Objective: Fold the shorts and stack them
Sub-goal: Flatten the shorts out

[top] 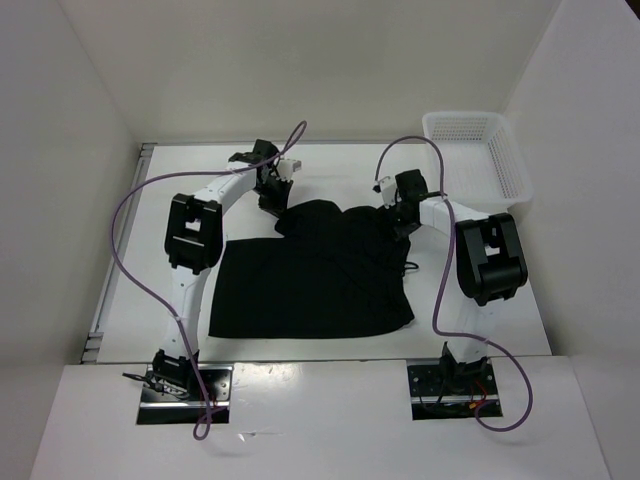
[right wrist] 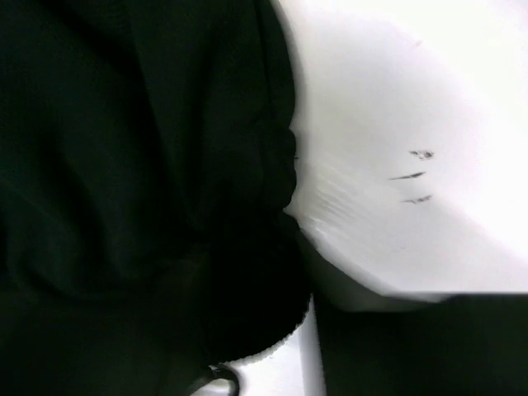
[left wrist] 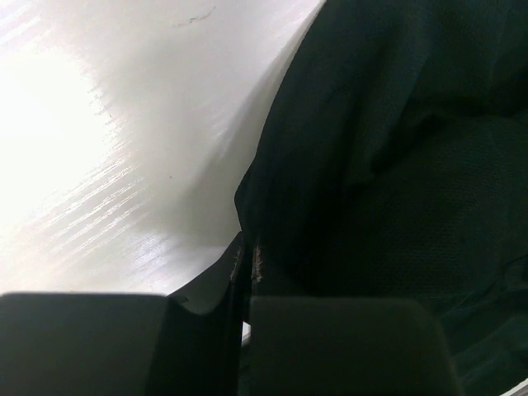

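Observation:
The black shorts [top: 310,280] lie spread in the middle of the white table, their far edge bunched and raised between the two grippers. My left gripper [top: 272,198] is at the shorts' far left corner. In the left wrist view its fingers [left wrist: 246,247] are shut on the fabric's edge [left wrist: 379,165]. My right gripper [top: 400,218] is at the far right corner. In the right wrist view [right wrist: 290,219] the fabric [right wrist: 140,165] covers one finger and the other finger stands just clear of it. A loop of drawstring [right wrist: 216,379] shows under the cloth.
A white mesh basket [top: 480,150] stands at the far right corner of the table. White walls enclose the table on three sides. The arm bases and purple cables are at the near edge.

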